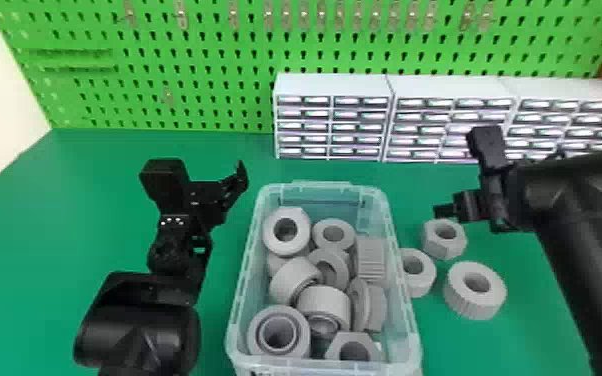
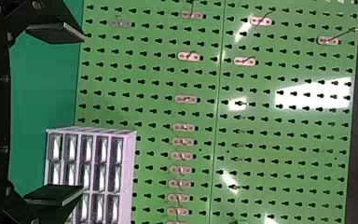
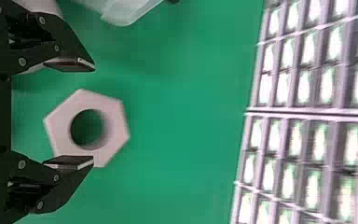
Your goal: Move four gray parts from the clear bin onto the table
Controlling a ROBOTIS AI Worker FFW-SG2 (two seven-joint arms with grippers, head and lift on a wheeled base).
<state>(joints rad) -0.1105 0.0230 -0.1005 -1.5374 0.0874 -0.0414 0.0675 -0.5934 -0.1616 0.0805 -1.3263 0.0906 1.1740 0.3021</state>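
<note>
Three gray parts are lying on the table to the right of the clear bin

The clear bin [image 1: 322, 188] is standing on the green table [image 1: 115, 155], holding a jumble of gray parts [image 1: 324, 301]. Some of them are lying with their holes facing up, others are leaning on their neighbors, and a six-sided one [image 1: 347, 339] is sitting inside at the bin's near end.

Three more parts are resting outside, to the bin's right. A round part [image 1: 421, 286] is lying just beside the bin's right wall. A hexagonal nut [image 1: 437, 248] is lying a little farther out and farther back, its hole facing up. A ridged ring [image 1: 475, 304] is lying farthest from the bin, nearer the robot than the nut.

The right gripper [image 1: 443, 211] is hovering to the bin's right, close to the nut. Its fingers [image 3: 77, 65] are standing spread apart and gripping nothing.

The left gripper [image 1: 241, 176] is hanging above the table to the bin's left, near the far end. Its fingers [image 2: 58, 33] are also standing wide apart, holding nothing between them.

Beyond the bin, mainly toward its right, white drawer cabinets [image 1: 332, 88] are lining the foot of a green pegboard [image 1: 215, 80].
</note>
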